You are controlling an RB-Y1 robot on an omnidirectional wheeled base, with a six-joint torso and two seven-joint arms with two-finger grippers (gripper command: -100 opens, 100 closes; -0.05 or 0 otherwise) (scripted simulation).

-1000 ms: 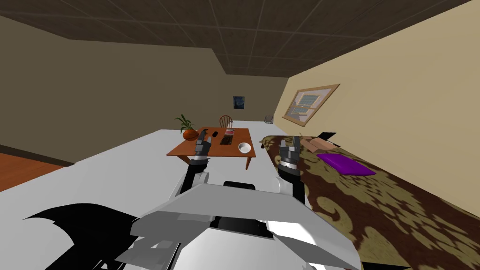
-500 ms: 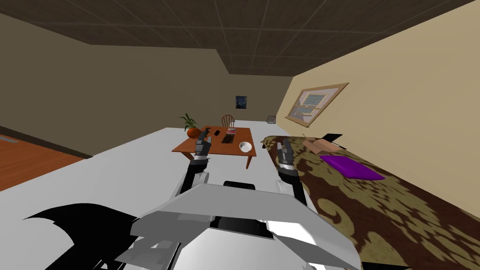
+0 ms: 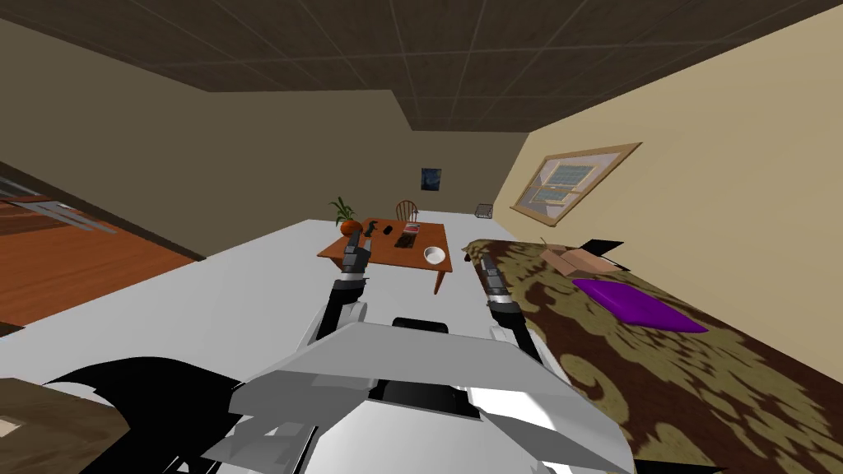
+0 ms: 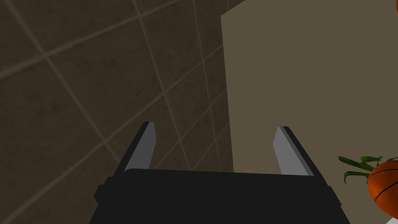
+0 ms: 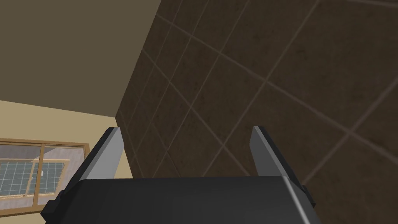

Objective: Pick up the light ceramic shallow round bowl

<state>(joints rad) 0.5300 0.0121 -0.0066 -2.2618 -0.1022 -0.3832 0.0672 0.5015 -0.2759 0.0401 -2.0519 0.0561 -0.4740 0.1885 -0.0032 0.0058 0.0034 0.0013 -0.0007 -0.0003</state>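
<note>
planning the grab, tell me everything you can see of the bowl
The bowl is round and shallow, plain white with a greyer inside that looks empty. It sits upright on the brown table, by the table's near right corner, touching only the tabletop. A dark flat thing lies beyond it, apart from it. The bowl shows too small to tell its material.

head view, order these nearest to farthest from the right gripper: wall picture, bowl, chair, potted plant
From the right gripper:
1. bowl, near right corner of the table.
2. potted plant, off the table, behind its left edge, and chair, behind the table: too close to call.
3. wall picture, on the far wall.
</note>
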